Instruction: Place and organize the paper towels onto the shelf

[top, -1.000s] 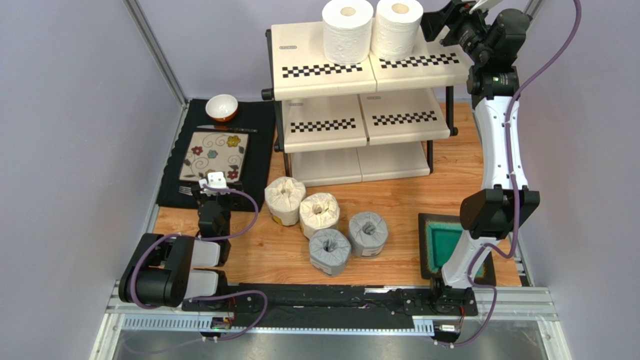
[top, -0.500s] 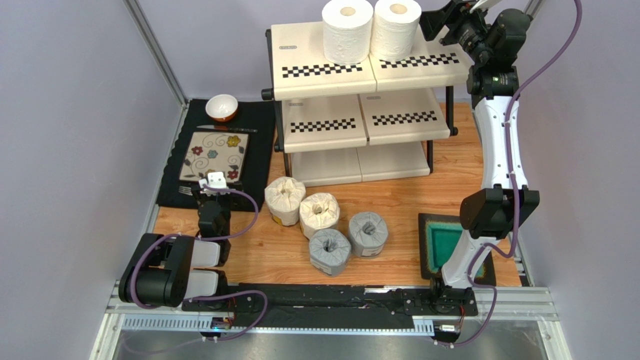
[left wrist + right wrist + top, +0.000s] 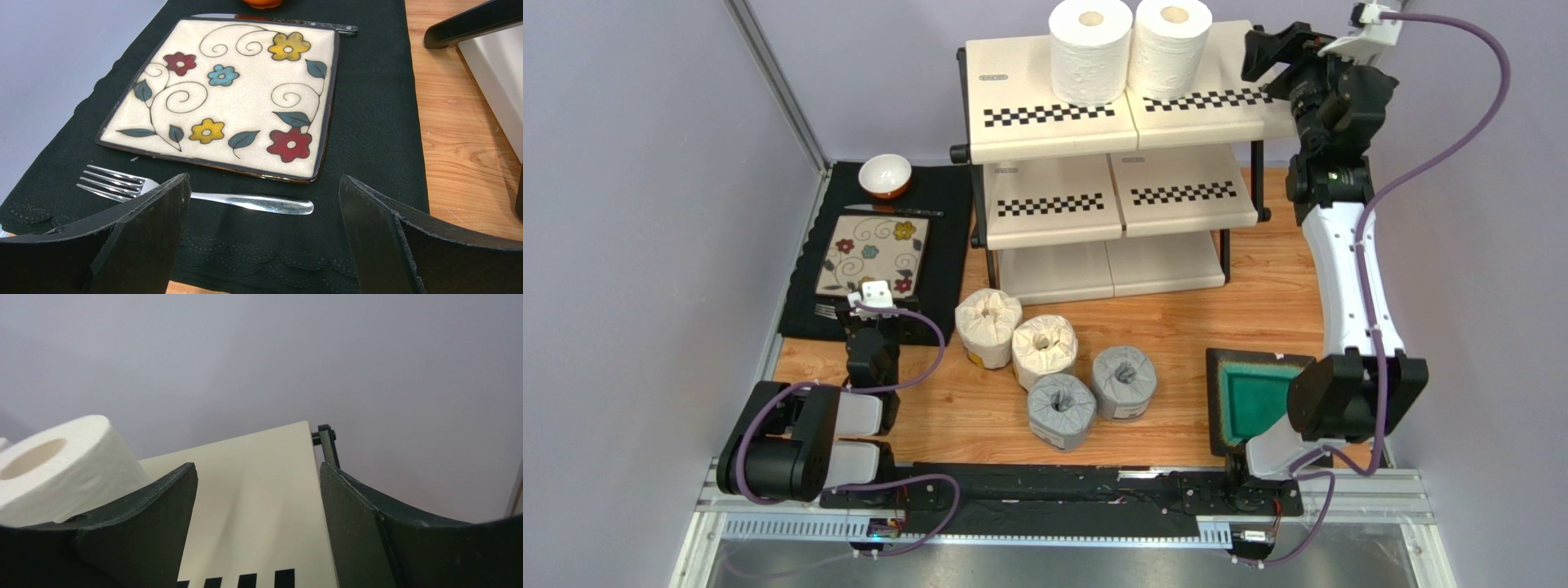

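Two plain white paper towel rolls (image 3: pixel 1091 49) (image 3: pixel 1173 45) stand side by side on the top tier of the shelf (image 3: pixel 1014 80). Two cream-wrapped rolls (image 3: pixel 988 326) (image 3: pixel 1044 349) and two grey-wrapped rolls (image 3: pixel 1062 410) (image 3: pixel 1124 381) stand on the wooden table in front of the shelf. My right gripper (image 3: pixel 1264 52) is open and empty, raised at the right end of the top tier; its wrist view shows a white roll (image 3: pixel 58 468) to the left and the top panel (image 3: pixel 258 496) between the jaws. My left gripper (image 3: pixel 870 306) is open and empty, low over the black mat.
A floral square plate (image 3: pixel 873 254) (image 3: pixel 227 92) lies on a black mat (image 3: pixel 946 233) with a fork (image 3: pixel 202 195), a knife (image 3: pixel 276 22) and a white-and-orange bowl (image 3: pixel 885 175). A black tray with a green inside (image 3: pixel 1253 395) sits at the right front. Pale lavender walls close both sides.
My right arm has swung to the right and pulled the open gripper a little away from the white rolls. The left arm and all rolls stay still.
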`<state>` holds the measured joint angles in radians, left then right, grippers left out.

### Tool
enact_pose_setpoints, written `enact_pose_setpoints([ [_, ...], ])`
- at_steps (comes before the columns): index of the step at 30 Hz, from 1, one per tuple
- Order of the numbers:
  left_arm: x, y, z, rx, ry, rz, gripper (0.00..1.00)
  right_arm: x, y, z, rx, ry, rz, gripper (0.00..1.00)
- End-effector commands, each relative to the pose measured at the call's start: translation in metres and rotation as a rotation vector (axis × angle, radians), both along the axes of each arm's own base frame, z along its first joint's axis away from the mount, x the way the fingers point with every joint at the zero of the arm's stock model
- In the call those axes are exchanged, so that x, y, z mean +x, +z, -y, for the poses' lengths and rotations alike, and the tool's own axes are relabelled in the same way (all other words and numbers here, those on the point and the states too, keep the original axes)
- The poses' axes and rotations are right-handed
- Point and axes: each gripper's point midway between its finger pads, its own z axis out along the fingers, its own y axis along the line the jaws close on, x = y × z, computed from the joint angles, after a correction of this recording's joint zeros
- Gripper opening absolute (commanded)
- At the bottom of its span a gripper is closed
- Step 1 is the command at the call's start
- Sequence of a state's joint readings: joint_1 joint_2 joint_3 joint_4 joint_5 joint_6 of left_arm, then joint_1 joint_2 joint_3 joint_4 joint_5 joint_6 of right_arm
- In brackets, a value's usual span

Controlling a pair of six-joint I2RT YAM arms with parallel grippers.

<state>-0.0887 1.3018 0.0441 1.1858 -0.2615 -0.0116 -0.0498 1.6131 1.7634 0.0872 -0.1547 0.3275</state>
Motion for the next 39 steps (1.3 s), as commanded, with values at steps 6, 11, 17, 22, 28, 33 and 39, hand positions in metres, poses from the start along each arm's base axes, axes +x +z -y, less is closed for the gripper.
enact_pose_setpoints([
  [6, -0.07, -0.073, -0.006, 0.021, -0.01, -0.206, 0.99, -0.14, 0.109, 0.017, 0.062, -0.124, 0.342, 0.78],
  [11, -0.07, -0.073, -0.006, 0.02, -0.011, -0.206, 0.99, -0.186, 0.054, -0.023, 0.105, -0.006, 0.128, 0.88],
  [17, -0.07, -0.073, -0.006, 0.02, -0.011, -0.206, 0.99, -0.256, -0.047, -0.071, 0.081, 0.056, -0.048, 0.95],
  [22, -0.069, -0.072, -0.006, 0.02, -0.011, -0.205, 0.99, -0.278, -0.137, -0.106, -0.001, 0.154, -0.285, 0.95],
  [28, -0.069, -0.072, -0.006, 0.019, -0.011, -0.205, 0.99, -0.294, -0.22, -0.171, -0.185, 0.321, -0.521, 0.96],
  [33, -0.069, -0.072, -0.006, 0.02, -0.01, -0.203, 0.99, -0.284, -0.263, -0.194, -0.255, 0.297, -0.656, 0.98],
  [39, -0.069, -0.072, -0.006, 0.02, -0.011, -0.205, 0.99, -0.286, -0.288, -0.23, -0.36, 0.419, -0.756, 0.98],
])
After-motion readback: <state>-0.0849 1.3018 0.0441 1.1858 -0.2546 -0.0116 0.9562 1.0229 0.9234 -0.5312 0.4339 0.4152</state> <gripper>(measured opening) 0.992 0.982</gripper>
